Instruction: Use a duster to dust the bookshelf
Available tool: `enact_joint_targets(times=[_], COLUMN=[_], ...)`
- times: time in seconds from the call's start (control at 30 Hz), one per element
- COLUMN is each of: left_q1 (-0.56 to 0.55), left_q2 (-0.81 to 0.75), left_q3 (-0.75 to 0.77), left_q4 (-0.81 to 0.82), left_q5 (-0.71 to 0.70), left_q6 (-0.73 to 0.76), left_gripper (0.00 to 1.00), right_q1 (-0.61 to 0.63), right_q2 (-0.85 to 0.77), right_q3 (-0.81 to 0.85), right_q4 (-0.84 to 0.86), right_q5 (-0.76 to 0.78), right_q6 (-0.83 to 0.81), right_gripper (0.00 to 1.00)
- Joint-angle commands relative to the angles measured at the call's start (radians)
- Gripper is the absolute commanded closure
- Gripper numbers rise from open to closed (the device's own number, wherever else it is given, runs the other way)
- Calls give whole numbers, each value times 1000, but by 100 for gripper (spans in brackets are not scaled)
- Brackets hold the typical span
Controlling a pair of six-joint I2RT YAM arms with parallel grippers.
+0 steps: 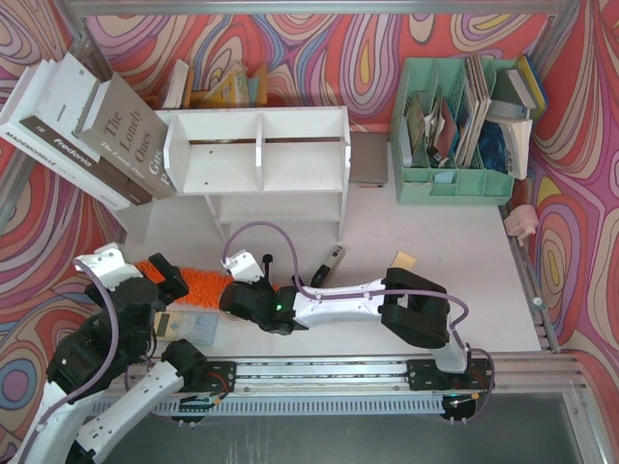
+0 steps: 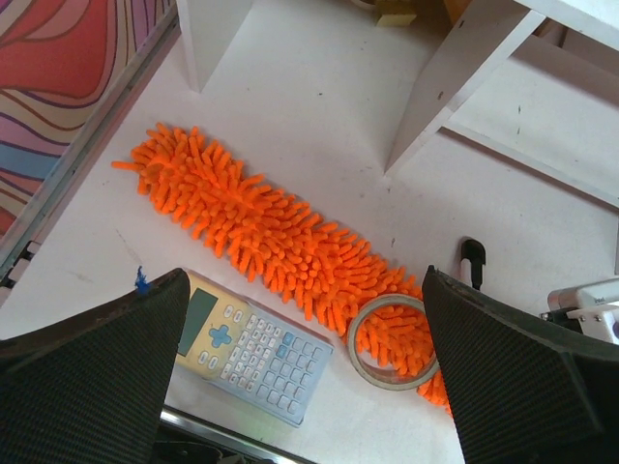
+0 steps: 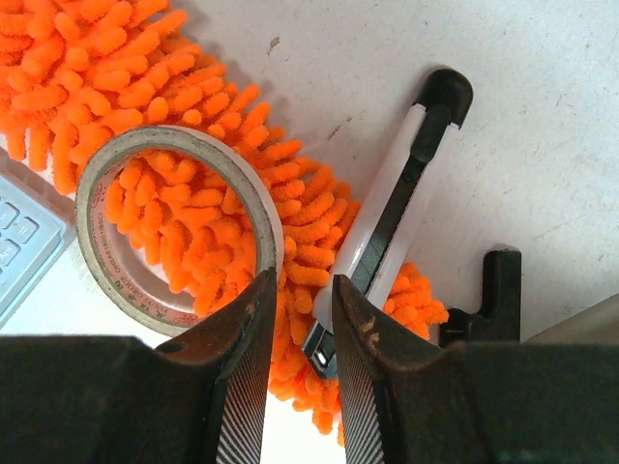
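**Grasping the duster before dusting.** The duster (image 2: 280, 237) lies flat on the worktop (image 1: 435, 242), just in front of the bookshelf (image 1: 261, 155) and not touching it. The right gripper (image 3: 305, 290), stretched across from its base, is partly open just above the duster's end nearest the right arm. Orange pile shows through the narrow slot between its jaws, but whether the thin handle lies beneath the fluff cannot be told. A roll of tape (image 3: 174, 227) rests on the pile just beside this gripper, so a lift would probably tip it off. A white-and-black tool (image 3: 387, 213) lies against the same end, and a calculator (image 2: 256, 343) sits alongside. The left gripper (image 2: 305, 280) hangs spread wide above the duster's other end, grasping nothing, seemingly placed to assist. Dusting appears not yet begun.
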Motion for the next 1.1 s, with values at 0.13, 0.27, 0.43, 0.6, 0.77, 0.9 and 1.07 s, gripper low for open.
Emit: enact_joint_targets(times=[0.13, 0.27, 0.43, 0.6, 0.77, 0.9, 1.07], left_q1=[-1, -1, -1, -1, -2, -1, -2], left_q2=[34, 39, 40, 43, 44, 44, 39], left_q3=[-14, -13, -17, -17, -18, -19, -20], left_q4=[18, 19, 23, 26, 28, 32, 29], left_q5=[-2, 2, 3, 10, 8, 16, 8], left_q6=[3, 5, 6, 11, 12, 17, 12], left_gripper=[5, 5, 5, 5, 4, 4, 4], right_q1=[-6, -5, -6, -5, -6, -7, -5], right_q2=[-23, -22, -25, -37, -43, -34, -52], right_q3=[-8, 5, 19, 20, 28, 39, 30], right_q4=[55, 42, 20, 17, 17, 15, 31], right_q5=[-14, -16, -3, 19, -1, -7, -8], right_q6=[-16, -18, 1, -14, 0, -10, -7], right_gripper=[64, 63, 63, 63, 63, 63, 61])
